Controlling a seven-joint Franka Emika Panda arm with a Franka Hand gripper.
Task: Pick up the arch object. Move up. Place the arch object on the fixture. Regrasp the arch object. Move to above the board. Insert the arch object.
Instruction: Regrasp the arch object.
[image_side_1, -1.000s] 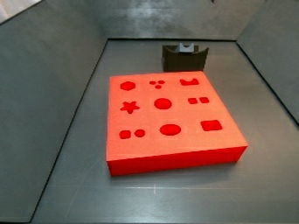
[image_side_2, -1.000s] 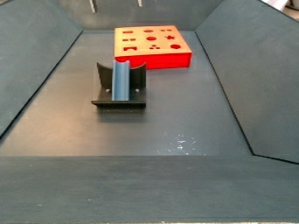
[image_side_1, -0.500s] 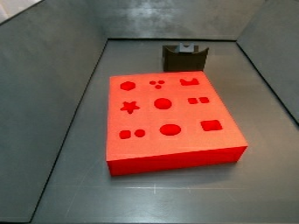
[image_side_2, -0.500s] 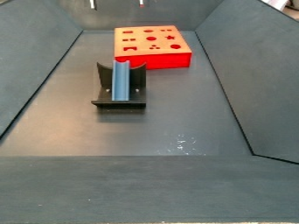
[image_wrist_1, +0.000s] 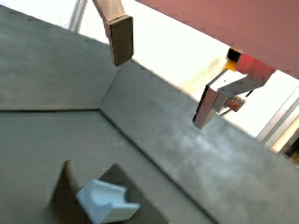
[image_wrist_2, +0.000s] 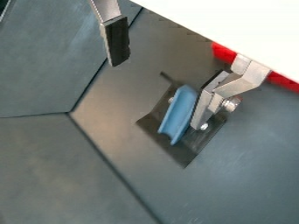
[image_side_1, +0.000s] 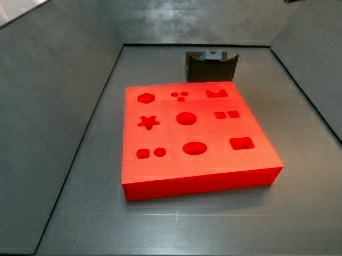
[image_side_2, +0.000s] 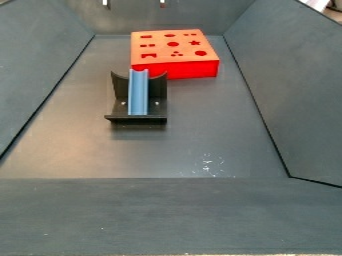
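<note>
The blue-grey arch object (image_side_2: 138, 92) leans upright against the back of the dark fixture (image_side_2: 134, 116) on the floor, in front of the red board (image_side_2: 174, 52). In a side view the fixture (image_side_1: 210, 67) stands behind the board (image_side_1: 194, 135). My gripper (image_side_2: 134, 4) hangs high above the fixture, and only its fingertips show at the top edge. It is open and holds nothing. Both wrist views look down past the spread fingers of the gripper (image_wrist_2: 166, 68) (image_wrist_1: 167, 72) at the arch object (image_wrist_2: 179, 114) (image_wrist_1: 105, 199) far below on the fixture (image_wrist_2: 176, 150).
Sloping dark grey walls (image_side_2: 40, 90) enclose the floor on all sides. The board's top carries star, circle, oval, square and arch recesses (image_side_1: 218, 93).
</note>
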